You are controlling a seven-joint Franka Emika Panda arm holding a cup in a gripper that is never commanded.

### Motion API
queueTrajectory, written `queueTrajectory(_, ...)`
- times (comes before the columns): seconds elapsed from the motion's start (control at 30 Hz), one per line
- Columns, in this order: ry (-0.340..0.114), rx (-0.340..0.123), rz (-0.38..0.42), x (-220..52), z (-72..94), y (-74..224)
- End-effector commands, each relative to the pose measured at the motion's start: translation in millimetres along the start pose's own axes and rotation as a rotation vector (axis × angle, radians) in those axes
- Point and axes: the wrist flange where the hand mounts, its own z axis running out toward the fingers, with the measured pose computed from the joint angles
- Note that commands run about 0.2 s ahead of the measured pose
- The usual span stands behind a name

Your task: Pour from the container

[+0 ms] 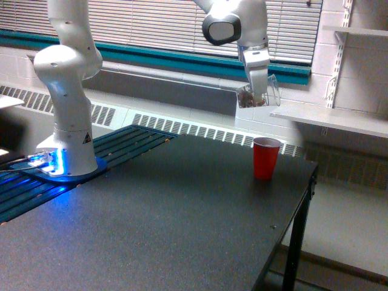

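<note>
The container (262, 92) is a small see-through plastic cup with brownish bits in its lower left end, held in the air on its side. My gripper (259, 85) is shut on it, well above the table. A red cup (266, 157) stands upright on the black table (151, 230), almost straight below the container and a good way under it. The gripper's fingers are mostly hidden against the cup.
The white arm base (65, 139) stands at the exterior view's left on a blue-lit mount. A white shelf (330, 118) juts out at the right, near the container's height. The table's right edge (303, 200) runs close to the red cup.
</note>
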Motion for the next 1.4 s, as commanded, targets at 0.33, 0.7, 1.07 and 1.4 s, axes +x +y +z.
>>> queueTrajectory(0.33,-0.089,-0.014,0.012,-18.8,15.9,-10.3)
queueTrajectory(0.7,-0.141,-0.044,0.023,-18.3,24.2,-3.7)
queueTrajectory(1.07,-0.200,-0.063,0.018,-15.8,35.9,-2.6)
queueTrajectory(1.4,-0.237,-0.082,0.012,-7.7,44.6,-5.8)
